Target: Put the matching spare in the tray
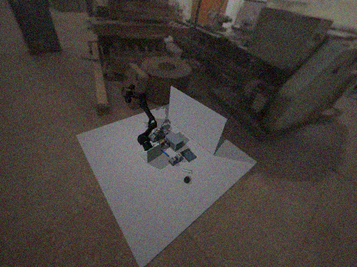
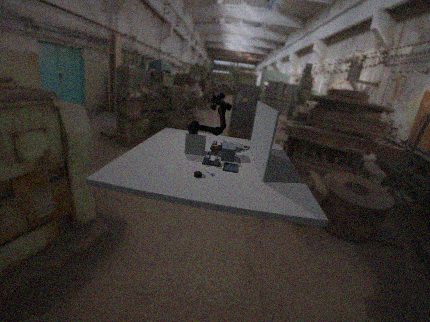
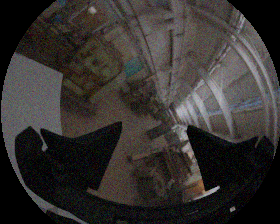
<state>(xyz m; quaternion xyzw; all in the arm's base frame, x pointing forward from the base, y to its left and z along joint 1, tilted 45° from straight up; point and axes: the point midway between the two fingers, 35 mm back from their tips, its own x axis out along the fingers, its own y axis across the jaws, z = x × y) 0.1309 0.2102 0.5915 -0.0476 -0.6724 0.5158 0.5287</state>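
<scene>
The black arm's parallel-jaw gripper (image 1: 129, 93) is raised high, well apart from the parts, its jaws wide open and holding nothing. Below, small boxy grey spares (image 1: 175, 140) cluster by the flat dark blue tray (image 1: 188, 154) on the matte pale grey table (image 1: 124, 189), beside an upright white panel (image 1: 195, 120).

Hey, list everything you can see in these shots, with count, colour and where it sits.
Platform: one, pale grey, on the workshop floor.
Upright panel: one, pale grey, at the platform's far side.
Grey box: one, beside the arm's base.
Upright grey plate: one, in front of the arm.
Dark flat tray-like piece: one, bluish, near the cluster's edge.
Small parts: a few, too blurred to count.
Round dark object: one, alone, nearer the platform's middle.
Arm: one, black, raised.
Gripper: one, black, open, holding nothing.
</scene>
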